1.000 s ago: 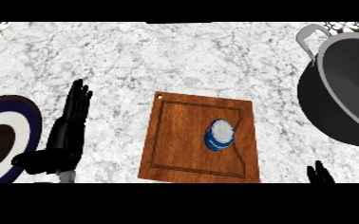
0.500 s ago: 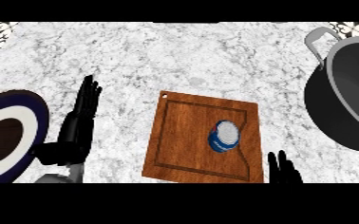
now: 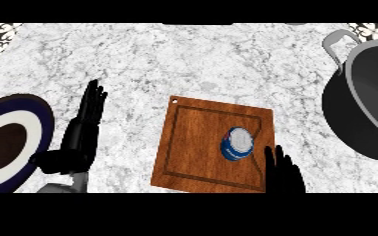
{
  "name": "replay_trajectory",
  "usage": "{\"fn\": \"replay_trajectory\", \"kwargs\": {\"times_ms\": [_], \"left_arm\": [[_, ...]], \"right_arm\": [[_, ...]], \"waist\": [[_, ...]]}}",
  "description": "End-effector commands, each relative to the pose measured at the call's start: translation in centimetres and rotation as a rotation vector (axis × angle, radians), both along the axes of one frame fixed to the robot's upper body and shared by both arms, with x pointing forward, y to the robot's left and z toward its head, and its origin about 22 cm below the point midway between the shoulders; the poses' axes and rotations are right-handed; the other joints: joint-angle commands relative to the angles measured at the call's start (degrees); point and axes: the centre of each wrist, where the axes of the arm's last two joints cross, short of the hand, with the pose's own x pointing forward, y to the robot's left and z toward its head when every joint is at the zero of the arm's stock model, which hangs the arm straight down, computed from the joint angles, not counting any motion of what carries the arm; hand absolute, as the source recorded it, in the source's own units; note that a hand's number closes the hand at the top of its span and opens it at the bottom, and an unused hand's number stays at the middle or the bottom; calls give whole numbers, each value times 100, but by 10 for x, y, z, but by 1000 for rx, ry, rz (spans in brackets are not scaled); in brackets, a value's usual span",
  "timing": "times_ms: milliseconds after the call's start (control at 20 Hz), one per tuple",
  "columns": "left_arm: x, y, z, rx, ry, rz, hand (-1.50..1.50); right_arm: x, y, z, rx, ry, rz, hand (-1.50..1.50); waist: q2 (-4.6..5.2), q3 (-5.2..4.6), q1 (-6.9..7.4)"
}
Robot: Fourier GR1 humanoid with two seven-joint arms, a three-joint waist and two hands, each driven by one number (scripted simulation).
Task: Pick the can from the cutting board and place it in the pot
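Can (image 3: 237, 144) on board (image 3: 193, 150), unlifted; pot (image 3: 341, 115) well apart, right. My right hand (image 3: 284, 172), released and empty, just beside can, seemingly not touching. Left hand (image 3: 80, 130) rests released, left. Grasp and carry remain.

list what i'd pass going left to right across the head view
plate → left hand, resting open with fingers up → cutting board → can, standing on the board's right half → right hand, at the lower edge → pot
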Motion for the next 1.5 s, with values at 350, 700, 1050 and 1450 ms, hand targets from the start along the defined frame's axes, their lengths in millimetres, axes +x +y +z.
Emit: {"fn": "replay_trajectory", "kwargs": {"times_ms": [350,700,1050,1450], "left_arm": [[-3,7,-16,-7,10,2,0],[5,10,-5,13,6,-10,0],[-2,6,9,11,9,10,0],[-5,-10,14,-8,8,19,0]], "right_arm": [[29,37,-11,60,23,-91,-150],[73,30,-22,60,32,-105,-150],[83,26,-31,-95,-141,-79,150],[74,22,-30,-130,-175,-74,150]], "waist": [[-21,3,-52],[-20,5,-35],[-26,5,-50],[-30,6,-62]]}}
